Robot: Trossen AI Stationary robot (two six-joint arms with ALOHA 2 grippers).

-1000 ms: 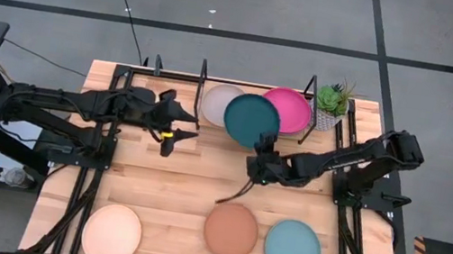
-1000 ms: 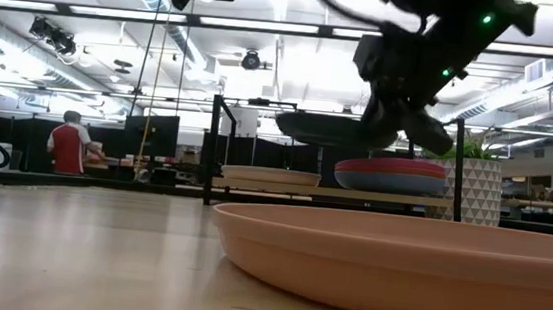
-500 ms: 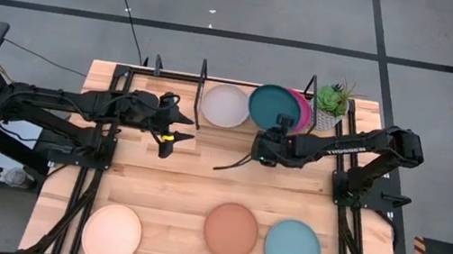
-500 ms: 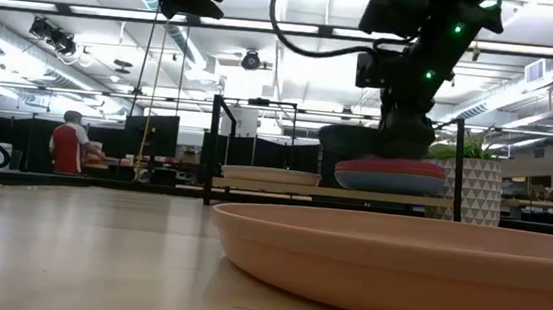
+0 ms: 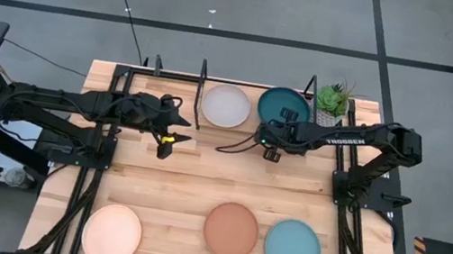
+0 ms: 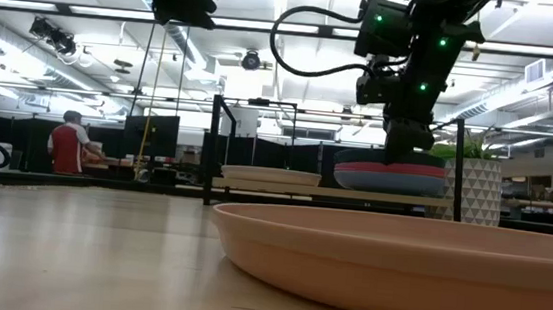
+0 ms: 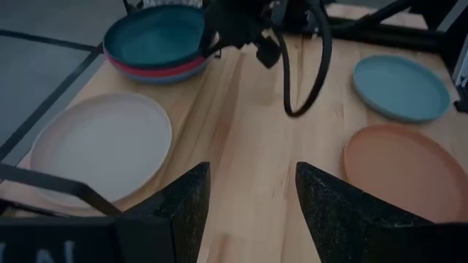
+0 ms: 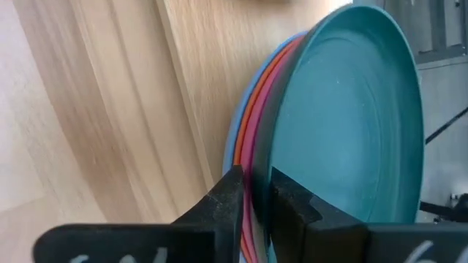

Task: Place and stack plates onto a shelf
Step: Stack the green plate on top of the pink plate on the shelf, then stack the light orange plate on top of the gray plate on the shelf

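Wooden table, pale planks with visible grain, carries everything. The shelf, a low rack of thin black metal rod with upright posts, runs along the table's far edge. Progress by my judgement: roughly halfway or a little over. In the bay toward the far right corner sits a stack with the dark teal plate on top; the wrist views show magenta, orange and blue rims beneath it. The grey-white plate lies alone in the neighbouring bay. Still to go, along the near edge: the cream plate by the near left corner, the tan-brown plate at mid-edge, the light aqua plate just beside it. All plates are round, shallow, matte, same size, raised rims. The right gripper is at the teal plate's near rim, fingers pinched narrowly on that rim, not yet let go. The left gripper hovers over the table's left half near the shelf, fingers about half open, holding nothing.
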